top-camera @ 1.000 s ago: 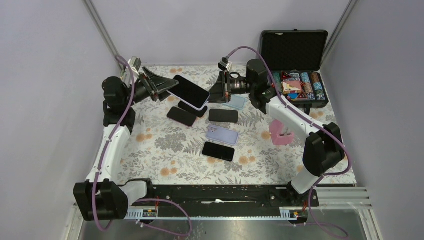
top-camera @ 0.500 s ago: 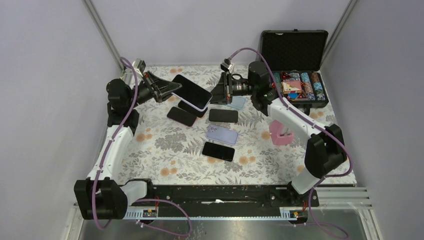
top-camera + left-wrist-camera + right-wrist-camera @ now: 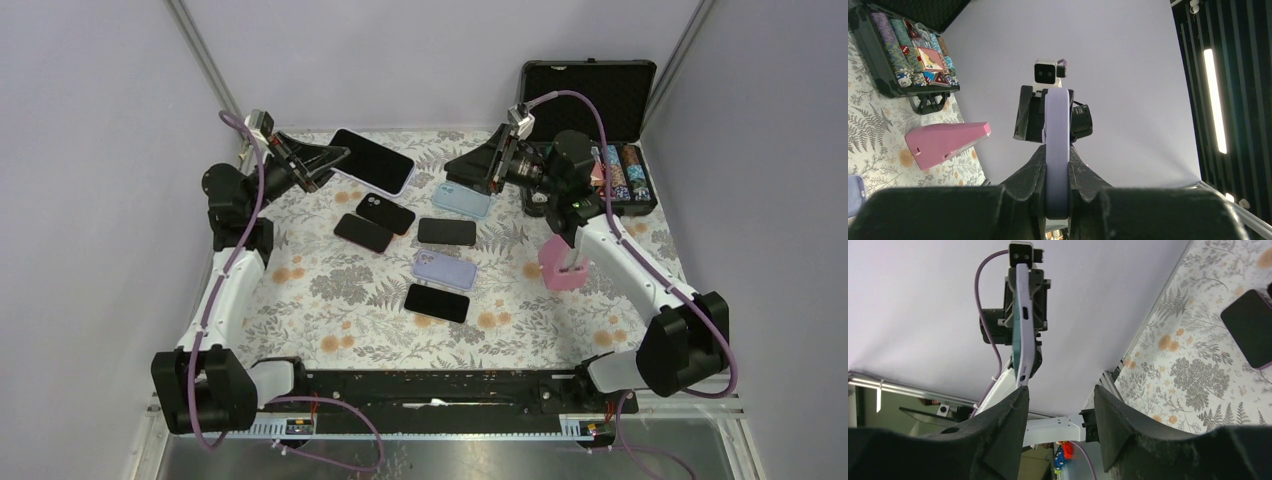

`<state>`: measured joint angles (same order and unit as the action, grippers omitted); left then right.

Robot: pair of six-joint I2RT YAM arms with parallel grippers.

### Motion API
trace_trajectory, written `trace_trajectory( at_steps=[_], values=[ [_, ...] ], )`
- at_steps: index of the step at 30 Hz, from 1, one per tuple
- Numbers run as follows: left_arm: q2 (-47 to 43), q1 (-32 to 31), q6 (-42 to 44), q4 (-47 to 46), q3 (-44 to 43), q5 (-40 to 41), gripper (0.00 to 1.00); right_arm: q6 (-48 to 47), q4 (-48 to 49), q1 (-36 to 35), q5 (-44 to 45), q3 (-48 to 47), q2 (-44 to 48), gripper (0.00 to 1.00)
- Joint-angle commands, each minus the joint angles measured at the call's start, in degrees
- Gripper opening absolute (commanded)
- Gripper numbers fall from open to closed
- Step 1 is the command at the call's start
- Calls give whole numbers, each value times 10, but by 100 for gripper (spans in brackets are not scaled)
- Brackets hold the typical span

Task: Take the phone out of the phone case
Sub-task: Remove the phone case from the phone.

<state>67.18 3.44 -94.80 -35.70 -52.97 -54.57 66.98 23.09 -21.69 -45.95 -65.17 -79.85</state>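
Note:
A phone with a dark screen in a lilac phone case [image 3: 372, 160] hangs in the air over the back left of the table. My left gripper [image 3: 335, 165] is shut on its left end. In the left wrist view the case [image 3: 1056, 130] shows edge-on, pinched between the two black fingers [image 3: 1030, 170]. My right gripper [image 3: 458, 172] stands open to the phone's right, apart from it, with nothing between its fingers. From the right wrist view [image 3: 1060, 395] the phone [image 3: 1020, 335] is seen edge-on, some way off.
Several phones lie on the floral cloth: four dark ones [image 3: 363, 232], two left of centre, one at centre [image 3: 446, 231], one nearer [image 3: 436, 302]. A lilac case [image 3: 444, 268] and a pale blue case [image 3: 464, 201] lie there too. A pink stand [image 3: 560, 265] and an open black chip case [image 3: 600, 170] stand at the right.
The right gripper has let go of the phone, opened and drawn back to the right. The left gripper has shut on the phone and carried it back and to the left.

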Motion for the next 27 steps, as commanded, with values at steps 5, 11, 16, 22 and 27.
trace_trajectory(
  at_steps=[5, 11, 16, 22, 27],
  values=[
    [-43, -1, 4, 60, -43, 87, 0, -36, 48, -72, 28, -25, 18, 69],
    [-63, -1, -6, 112, -41, 111, 0, -37, 113, -170, 142, -31, -7, 75],
    [-75, -1, -16, 112, -31, 118, 0, -8, 179, -188, 206, -36, -32, 73],
    [-92, -2, -29, 123, -25, 128, 0, 16, 198, -194, 227, -46, -64, 55],
    [-99, -2, -48, 155, -12, 137, 0, 10, 212, -203, 220, -45, -67, 44]
  ],
)
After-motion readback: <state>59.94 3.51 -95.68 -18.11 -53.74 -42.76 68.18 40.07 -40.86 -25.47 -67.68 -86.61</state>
